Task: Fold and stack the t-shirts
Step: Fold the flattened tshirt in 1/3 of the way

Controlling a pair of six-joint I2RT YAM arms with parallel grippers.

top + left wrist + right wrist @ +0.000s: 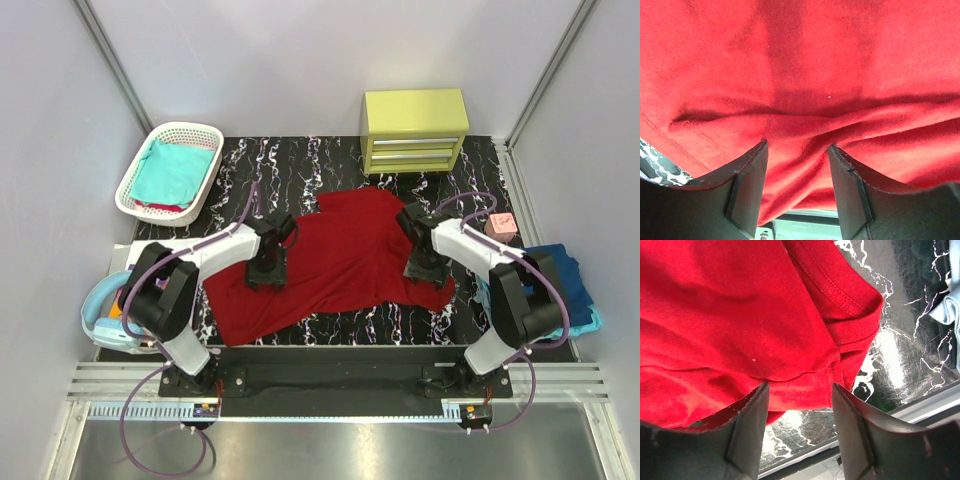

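The dark red t-shirt (335,262) lies spread and rumpled across the black marbled table. My left gripper (268,268) is open, its tips down on the shirt's left part; in the left wrist view (797,146) a raised fold of red cloth (805,125) lies between the fingers. My right gripper (425,266) is open on the shirt's right edge; in the right wrist view (799,386) it straddles a fold beside the ribbed hem (855,315). A teal shirt (170,170) lies in the basket. Navy and light blue shirts (565,275) are piled at the right.
A white lattice basket (135,205) stands at the back left. A yellow-green drawer unit (415,130) stands at the back. A small pink block (500,226) sits at the right. A light blue object (100,315) lies at the left edge.
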